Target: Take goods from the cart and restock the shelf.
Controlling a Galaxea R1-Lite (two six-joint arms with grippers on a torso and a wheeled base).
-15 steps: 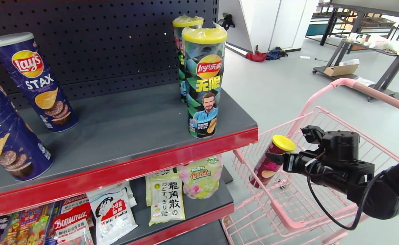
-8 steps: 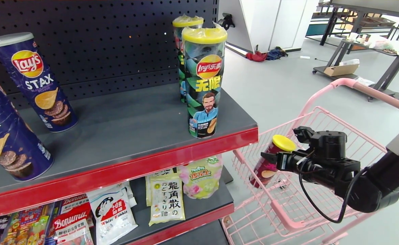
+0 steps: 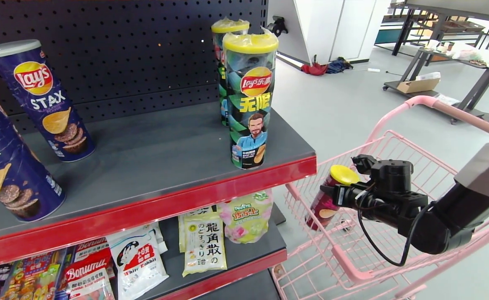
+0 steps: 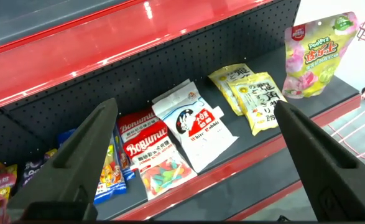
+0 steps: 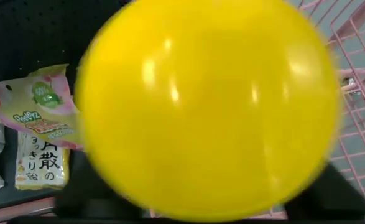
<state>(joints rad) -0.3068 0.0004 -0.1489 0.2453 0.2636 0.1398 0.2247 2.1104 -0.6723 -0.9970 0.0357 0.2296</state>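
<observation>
In the head view the right gripper (image 3: 330,193) is clamped on the upper part of a maroon can (image 3: 324,205) that stands tilted inside the pink cart (image 3: 420,100), beside the shelf (image 3: 165,200). The right wrist view looks onto the can's yellow lid (image 5: 207,106). The left wrist view shows the left gripper (image 4: 194,106) spread wide and holding nothing, over snack bags (image 4: 194,127) on the lower shelf.

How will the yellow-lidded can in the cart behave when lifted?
The dark red can looks rigid, so it probably will not flex. Tall and narrow, leaning in the pink cart, it may tip or roll. Its glossy yellow lid could be slippery.
</observation>
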